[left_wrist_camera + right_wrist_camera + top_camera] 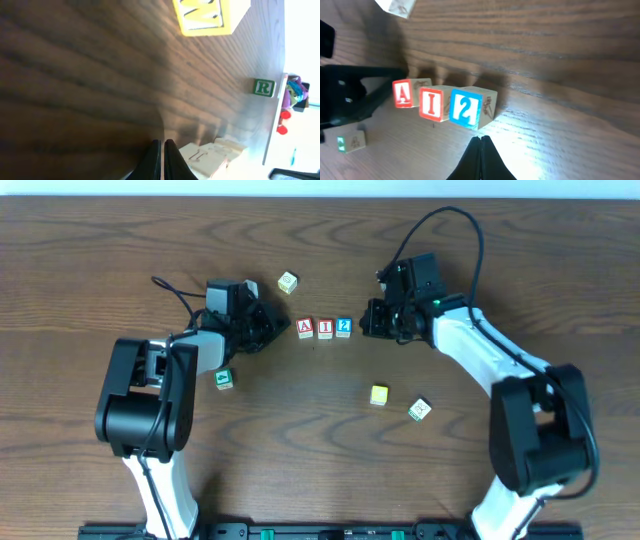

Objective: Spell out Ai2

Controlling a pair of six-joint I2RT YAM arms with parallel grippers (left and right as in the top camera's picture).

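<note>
Red A (403, 93), red I (432, 103), blue 2 (465, 108)

Counter (560, 60): dark wood-grain, smooth, low sheen; glare patch near the 2 block (465, 109). A block (402, 93), I block (431, 103), 2 block: pale bare wood sides, painted faces, slightly glossy. Right arm link (480, 345): white plastic, smooth; its joints black, matt.

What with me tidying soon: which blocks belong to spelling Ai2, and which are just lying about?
Belong to the job: red A block, red I block, blue 2 block.

Lying about: pale yellow-green block, green block, yellow block, white-and-green block.
</note>
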